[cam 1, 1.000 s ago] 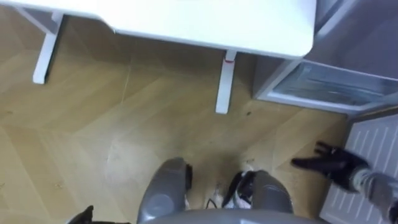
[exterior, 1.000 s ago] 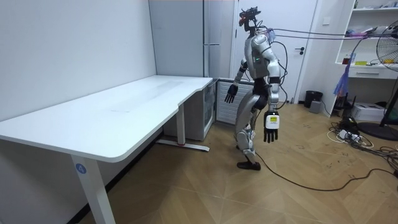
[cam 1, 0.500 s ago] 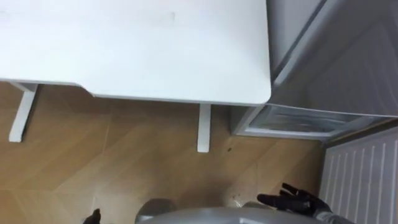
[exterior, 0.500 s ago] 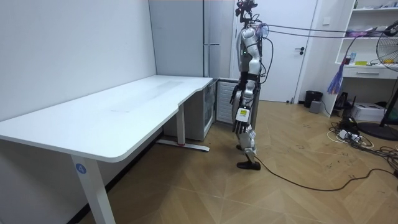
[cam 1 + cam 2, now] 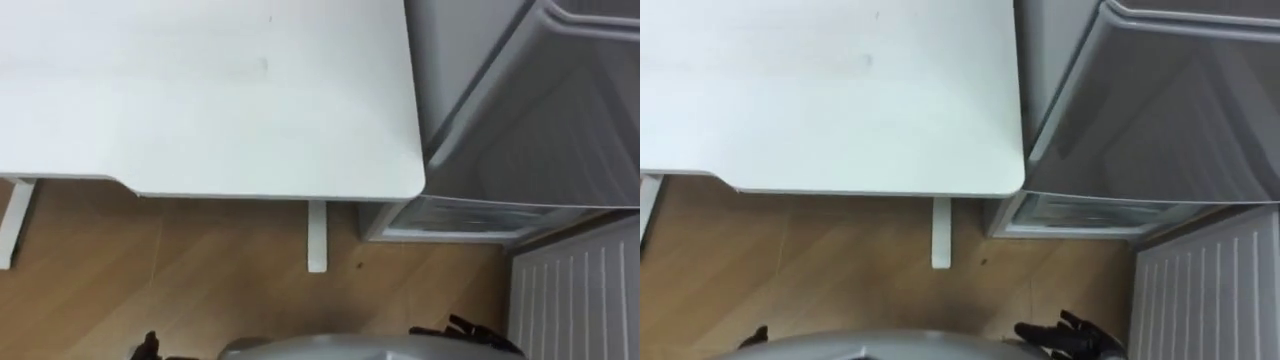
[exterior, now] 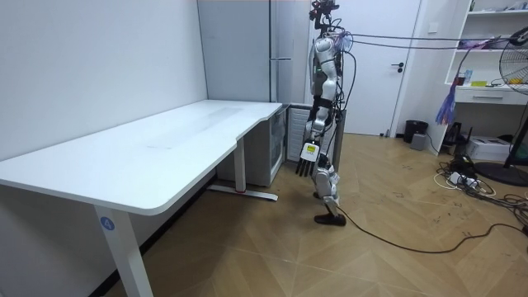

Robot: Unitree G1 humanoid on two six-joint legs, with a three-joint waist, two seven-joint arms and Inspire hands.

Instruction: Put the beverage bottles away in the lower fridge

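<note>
Grey fridge (image 5: 540,120) stands ahead of right hand (image 5: 475,332).

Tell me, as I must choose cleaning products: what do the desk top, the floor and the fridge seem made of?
Desk top: smooth matt white, probably laminated board. Floor: light wood or wood-look planks, by the grain and angled seams. Fridge: plain grey with a faint sheen, likely painted metal.

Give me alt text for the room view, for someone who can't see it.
A humanoid robot stands on the wooden floor at the far end of a long white desk, beside a tall grey fridge, its left hand hanging open by its leg. A white door and shelves stand at the room view's right.
</note>
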